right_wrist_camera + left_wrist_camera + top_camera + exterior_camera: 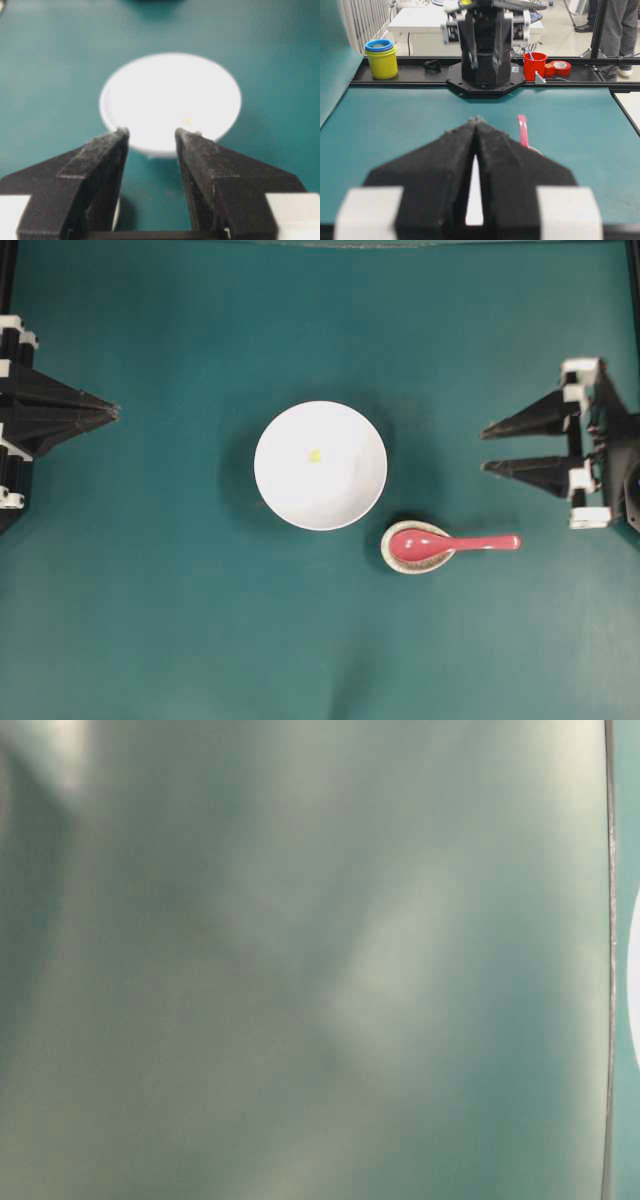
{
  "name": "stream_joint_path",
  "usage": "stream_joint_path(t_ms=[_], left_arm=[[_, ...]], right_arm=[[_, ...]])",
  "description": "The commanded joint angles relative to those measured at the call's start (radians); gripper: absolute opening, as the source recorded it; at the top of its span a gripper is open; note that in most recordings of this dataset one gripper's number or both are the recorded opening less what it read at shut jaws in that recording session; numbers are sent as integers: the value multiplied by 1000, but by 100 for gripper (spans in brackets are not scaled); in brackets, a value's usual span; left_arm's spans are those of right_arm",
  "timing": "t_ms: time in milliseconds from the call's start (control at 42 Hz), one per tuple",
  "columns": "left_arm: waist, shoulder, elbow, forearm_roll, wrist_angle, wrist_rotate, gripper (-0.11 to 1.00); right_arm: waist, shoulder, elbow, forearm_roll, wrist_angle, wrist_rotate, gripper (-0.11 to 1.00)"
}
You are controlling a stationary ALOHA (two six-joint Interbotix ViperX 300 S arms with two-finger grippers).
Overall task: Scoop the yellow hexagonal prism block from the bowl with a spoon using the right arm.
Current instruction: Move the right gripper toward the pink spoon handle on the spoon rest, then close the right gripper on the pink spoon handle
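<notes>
Right gripper spread wide, empty, at the right table edge. Spoon lies nearby on its rest, handle pointing toward that arm; yellow block sits in bowl.

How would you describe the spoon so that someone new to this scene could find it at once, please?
Start at the big white bowl mid-table. Just off its lower right edge in the overhead view sits a small speckled oval rest. The spoon lies in it, handle pointing right: the only pink-red thing on the table.
</notes>
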Motion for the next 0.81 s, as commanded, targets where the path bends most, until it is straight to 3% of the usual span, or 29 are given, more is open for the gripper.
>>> stream_joint_path(t_ms=[0, 309, 476, 786], left_arm=[[3, 5, -23, 2, -5, 2, 0], [3, 5, -23, 2, -3, 0, 0], [3, 3, -23, 2, 20, 0, 0], [3, 2, -23, 2, 38, 0, 0]], right_arm=[[26, 78, 26, 9, -132, 21, 50], [153, 373, 118, 52, -529, 110, 50], [236, 502, 110, 123, -630, 110, 50], [416, 673, 115, 299, -798, 110, 50]])
